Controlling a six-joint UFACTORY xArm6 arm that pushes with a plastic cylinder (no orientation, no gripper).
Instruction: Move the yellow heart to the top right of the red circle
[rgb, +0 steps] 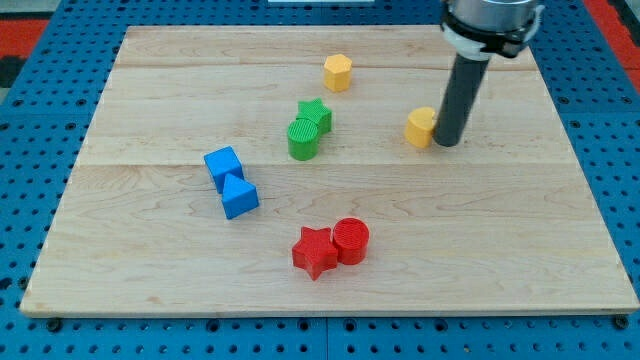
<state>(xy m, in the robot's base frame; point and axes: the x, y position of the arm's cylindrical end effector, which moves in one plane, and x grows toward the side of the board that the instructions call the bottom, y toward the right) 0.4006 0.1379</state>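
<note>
The yellow heart (420, 126) lies right of the board's middle, in the upper half. My tip (447, 143) stands right against the heart's right side, touching it or nearly so. The red circle (351, 240) lies well below and to the left of the heart, near the view's bottom. A red star (314, 252) touches the circle's left side.
A yellow hexagon (338, 72) sits near the view's top. A green star (315, 115) and a green cylinder (303, 138) touch each other left of the heart. A blue cube (222, 165) and a blue triangle (239, 196) sit at the left. The wooden board (520, 230) rests on a blue pegboard.
</note>
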